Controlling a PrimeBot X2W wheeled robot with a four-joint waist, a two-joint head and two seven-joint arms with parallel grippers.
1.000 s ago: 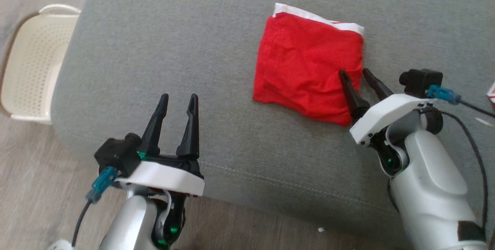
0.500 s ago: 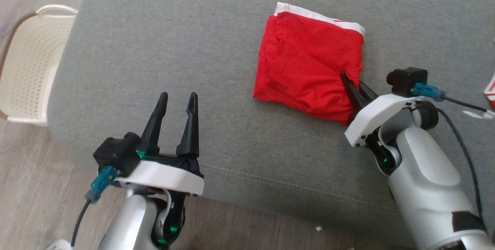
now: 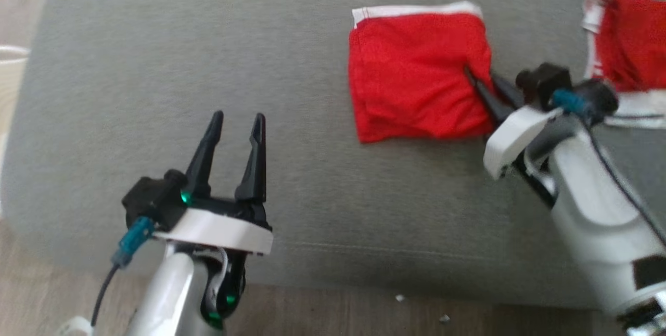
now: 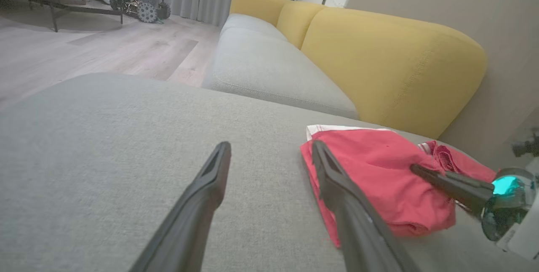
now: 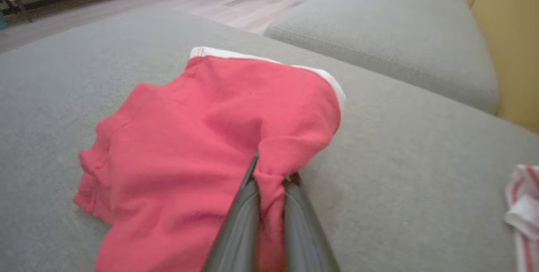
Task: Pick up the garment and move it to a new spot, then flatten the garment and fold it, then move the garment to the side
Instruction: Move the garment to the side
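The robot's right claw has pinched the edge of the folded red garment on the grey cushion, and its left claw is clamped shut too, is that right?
Not quite. The left gripper is open, its two fingers standing apart above the grey cushion, as the head view shows. The right gripper is indeed shut on the edge of the red garment.

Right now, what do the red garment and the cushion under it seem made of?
Red garment: thin matte knit, perhaps cotton; it puckers softly where pinched. Cushion: grey woven upholstery, matte, with a fine flecked weave and stitched seam.
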